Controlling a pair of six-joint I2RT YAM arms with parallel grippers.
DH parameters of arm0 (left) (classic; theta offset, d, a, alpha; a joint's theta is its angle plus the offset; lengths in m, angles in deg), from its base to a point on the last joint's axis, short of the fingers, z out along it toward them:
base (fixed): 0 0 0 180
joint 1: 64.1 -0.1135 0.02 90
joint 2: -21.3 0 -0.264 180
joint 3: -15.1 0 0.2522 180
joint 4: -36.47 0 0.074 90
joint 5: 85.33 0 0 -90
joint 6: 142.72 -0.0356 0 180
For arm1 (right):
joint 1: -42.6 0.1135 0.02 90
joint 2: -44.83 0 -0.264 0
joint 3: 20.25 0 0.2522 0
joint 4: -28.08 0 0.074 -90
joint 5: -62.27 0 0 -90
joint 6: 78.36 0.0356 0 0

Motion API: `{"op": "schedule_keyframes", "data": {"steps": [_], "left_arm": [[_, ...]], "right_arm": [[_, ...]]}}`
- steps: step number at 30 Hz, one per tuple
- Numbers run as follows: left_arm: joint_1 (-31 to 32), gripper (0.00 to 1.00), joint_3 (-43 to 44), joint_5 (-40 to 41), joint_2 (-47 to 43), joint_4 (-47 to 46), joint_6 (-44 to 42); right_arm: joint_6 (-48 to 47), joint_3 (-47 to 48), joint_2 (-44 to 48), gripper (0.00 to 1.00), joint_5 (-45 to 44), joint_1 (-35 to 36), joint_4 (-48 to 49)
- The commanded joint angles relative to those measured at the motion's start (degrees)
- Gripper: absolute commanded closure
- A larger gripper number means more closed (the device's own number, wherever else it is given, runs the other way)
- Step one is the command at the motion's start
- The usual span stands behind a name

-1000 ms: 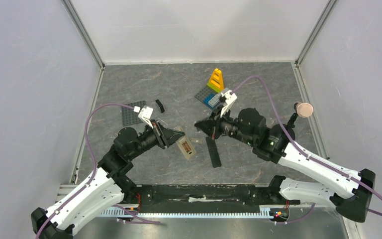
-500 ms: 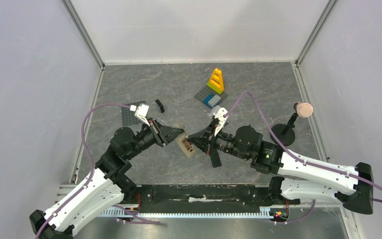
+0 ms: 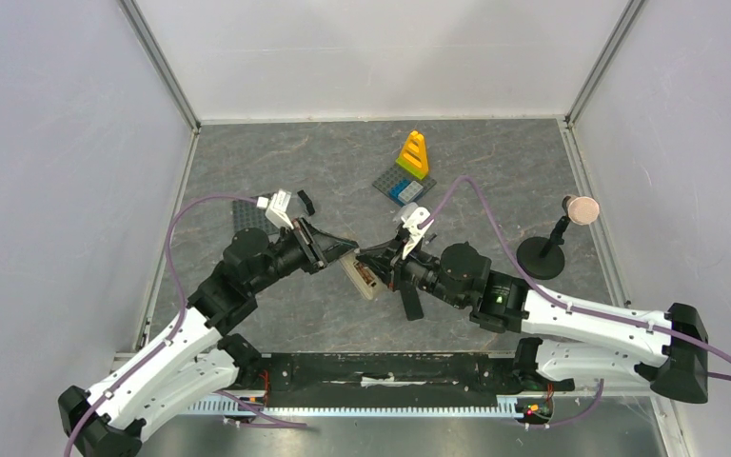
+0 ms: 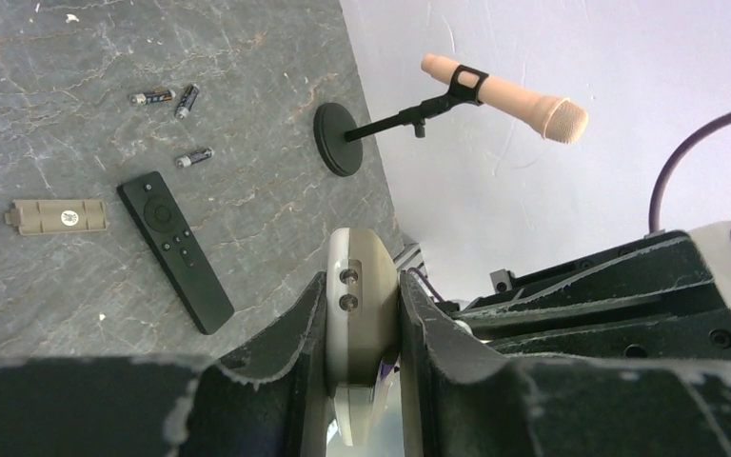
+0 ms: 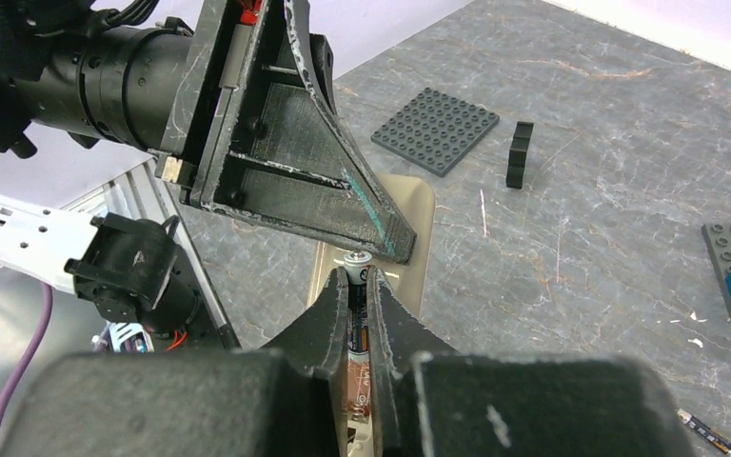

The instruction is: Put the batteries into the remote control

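Right wrist view: the right gripper [image 5: 358, 286] has its fingers closed tight on one battery [image 5: 359, 328], whose metal tip pokes out past the fingertips. The battery lies lengthwise over the open slot of the remote [image 5: 411, 214]; whether it is seated there cannot be told. The left gripper [image 4: 363, 305] is clamped on the far end of the remote, its jaws pressed against both sides of the tan-grey body. From the top camera, both grippers meet over the middle of the table [image 3: 495, 181], with the remote lying slantwise between them. Three loose batteries [image 4: 187, 100] lie on the table under the right arm, two close together and one a little apart. Near them are a black remote [image 4: 176, 250] and, just beside it, a tan cover [image 4: 60, 216]. A microphone [image 4: 504, 95] on a round-based stand is at the table's right edge. A grey studded plate [image 5: 435, 118] and a black brick [image 5: 521, 154] lie beyond the left gripper.
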Motion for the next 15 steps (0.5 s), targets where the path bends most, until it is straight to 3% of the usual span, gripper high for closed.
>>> {"op": "schedule_keyframes", "data": {"steps": [1, 15], "left_arm": [[-0.6, 0.98, 5.5, -1.3, 1.2, 3.5, 5.0], [-1.5, 0.98, 5.6, -1.9, 2.1, 3.8, 8.5]], "right_arm": [[-1.9, -0.5, -0.3, 1.00, -2.0, 0.3, 3.4], [0.3, -1.8, -0.7, 1.00, -1.7, 0.3, 2.5]]}}
